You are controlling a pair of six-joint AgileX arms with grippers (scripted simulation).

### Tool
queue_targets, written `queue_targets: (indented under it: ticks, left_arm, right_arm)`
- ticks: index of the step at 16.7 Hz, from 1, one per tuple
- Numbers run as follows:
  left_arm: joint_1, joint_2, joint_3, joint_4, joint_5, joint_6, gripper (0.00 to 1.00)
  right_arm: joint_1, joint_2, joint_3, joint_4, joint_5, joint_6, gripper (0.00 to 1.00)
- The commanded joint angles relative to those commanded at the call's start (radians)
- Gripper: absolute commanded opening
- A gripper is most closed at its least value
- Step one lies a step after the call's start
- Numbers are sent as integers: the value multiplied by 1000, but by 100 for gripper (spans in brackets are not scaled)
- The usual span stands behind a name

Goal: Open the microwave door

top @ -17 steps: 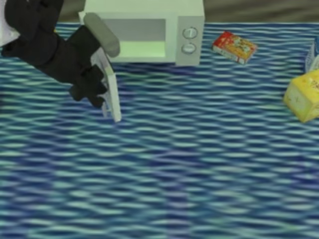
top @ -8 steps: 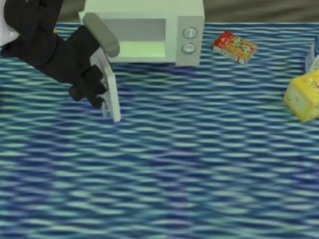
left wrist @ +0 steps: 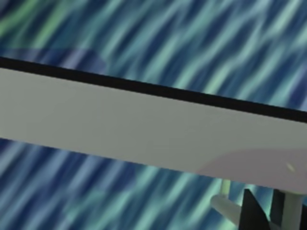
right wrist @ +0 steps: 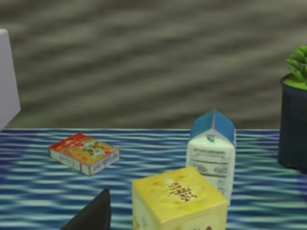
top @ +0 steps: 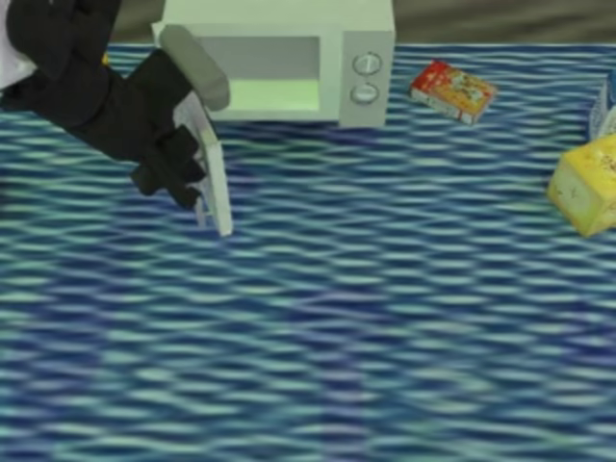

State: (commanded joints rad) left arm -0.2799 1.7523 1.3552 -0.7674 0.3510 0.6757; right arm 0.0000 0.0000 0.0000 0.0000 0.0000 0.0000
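The light grey-white microwave (top: pixel 356 34) stands at the back of the table, its two round knobs (top: pixel 366 77) on the right front panel. The microwave door (top: pixel 218 183) is swung out toward the front left, so the cavity (top: pixel 274 82) shows. My left gripper (top: pixel 192 192) is at the door's outer side near its free end, shut on the door handle. In the left wrist view the door's edge (left wrist: pixel 144 124) runs across the picture, with the pale handle bar (left wrist: pixel 228 208) against a dark finger (left wrist: pixel 252 213). My right gripper (right wrist: pixel 96 215) shows only as a dark tip, out of the top view.
A red box (top: pixel 452 90) lies right of the microwave. A yellow box (top: pixel 585 185) and a blue-topped milk carton (top: pixel 604 106) stand at the right edge. The right wrist view also shows a potted plant (right wrist: pixel 293 124). Blue patterned cloth covers the table.
The door and my left gripper have edged very slightly to the left. Nothing else has moved.
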Motion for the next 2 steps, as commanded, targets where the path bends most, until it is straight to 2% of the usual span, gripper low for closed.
queue_targets:
  ticks: [2]
  left_arm:
    - [0, 0, 0, 0, 0, 0, 0]
  right_arm:
    - [0, 0, 0, 0, 0, 0, 100]
